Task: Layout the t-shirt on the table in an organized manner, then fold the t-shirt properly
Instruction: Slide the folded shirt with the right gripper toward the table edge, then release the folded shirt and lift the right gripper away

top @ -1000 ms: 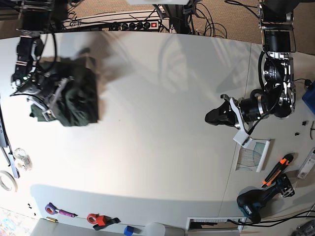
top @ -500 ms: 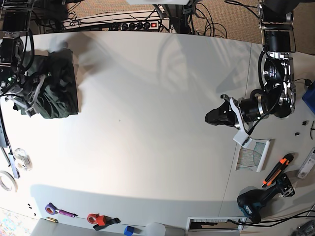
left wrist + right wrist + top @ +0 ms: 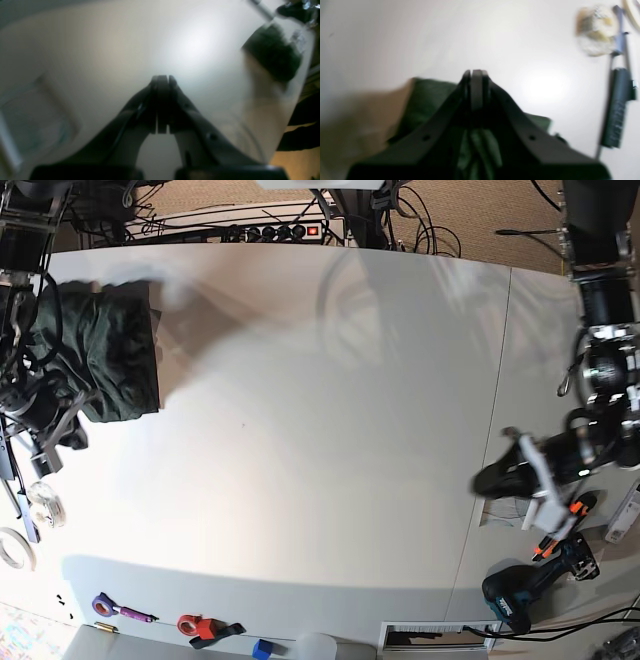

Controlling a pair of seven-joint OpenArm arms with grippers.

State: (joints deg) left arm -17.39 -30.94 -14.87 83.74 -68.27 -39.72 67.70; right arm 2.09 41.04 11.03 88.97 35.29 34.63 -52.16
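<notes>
1. The right gripper (image 3: 475,75) has its jaws pressed together. No cloth shows between the tips, though the blurred wrist view cannot rule out a fold caught lower down.
2. The dark green t-shirt (image 3: 110,350) lies in a compact, wrinkled folded bundle just behind and beneath this gripper's tips, near a corner of the surface (image 3: 320,430). It is no longer waiting to be spread out.
3. The left gripper (image 3: 162,80) is also fully closed and holds nothing. The t-shirt sits well apart from it, far ahead and off to one side.
4. Likely trouble: a pinch into the bundle could catch several layers, pulling the folds loose.
5. A pull away from the left gripper could drag cloth over the nearby edge.
6. With one gripper so far off, straightening may go lopsided.
</notes>
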